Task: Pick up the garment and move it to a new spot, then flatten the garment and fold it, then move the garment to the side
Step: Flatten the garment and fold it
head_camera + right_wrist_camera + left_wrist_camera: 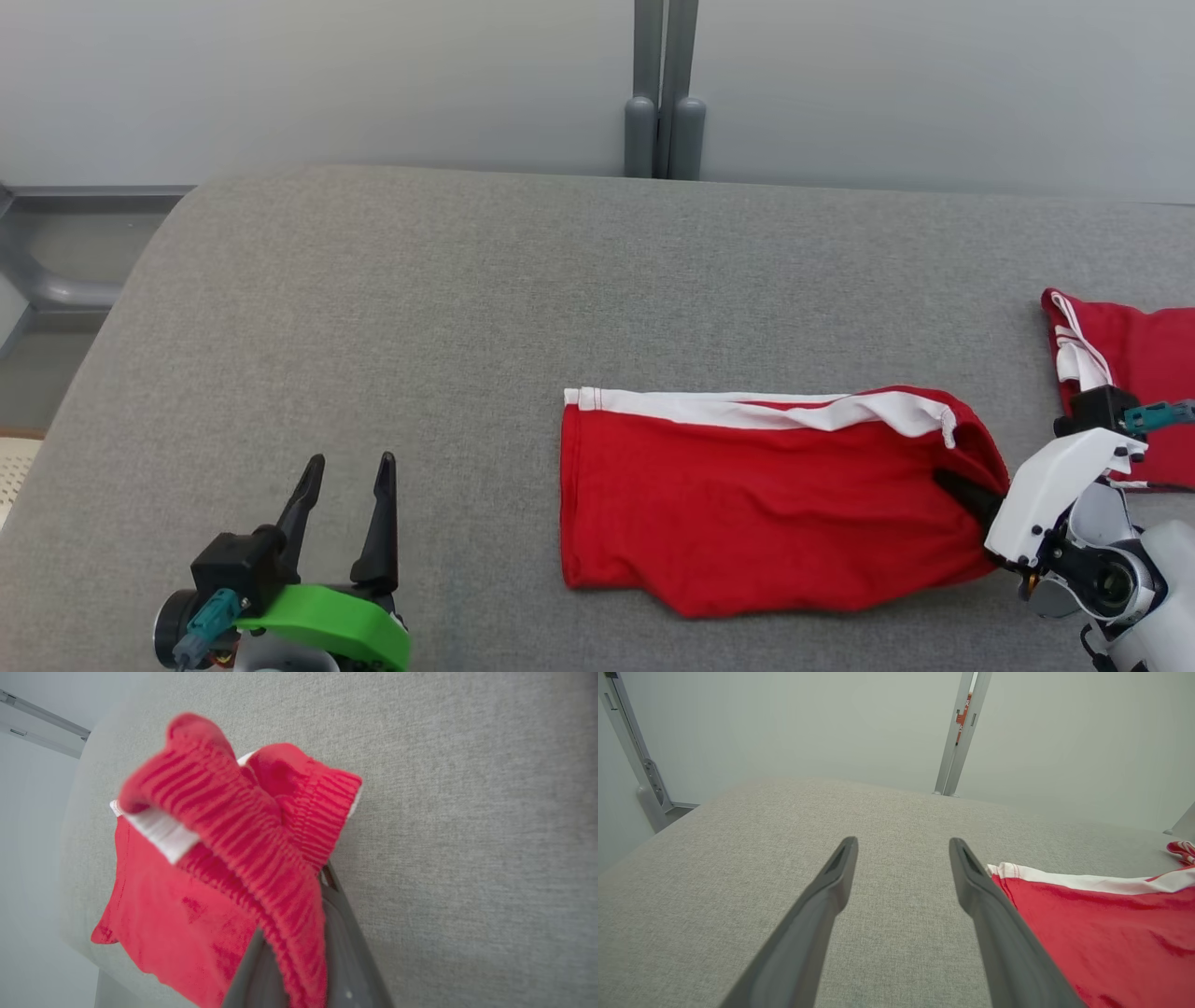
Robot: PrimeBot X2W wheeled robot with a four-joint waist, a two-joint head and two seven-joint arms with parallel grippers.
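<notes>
The garment (747, 504) is red with a white stripe along its far edge and lies flat on the grey table (467, 299), right of centre. My right gripper (966, 493) is shut on the garment's ribbed waistband at its right end, which is lifted a little. In the right wrist view that red ribbed band (261, 858) bunches over my right gripper (299, 905), hiding the fingertips. At the lower left my left gripper (350, 467) stands open and holds nothing, well left of the cloth. The left wrist view has the left gripper (903, 844) over bare table, the garment (1111, 933) to its right.
A second red and white cloth (1139, 373) lies at the table's right edge, just behind my right wrist. A grey post (663, 93) stands behind the table's far edge. The table's left edge drops off toward grey framing (56, 280).
</notes>
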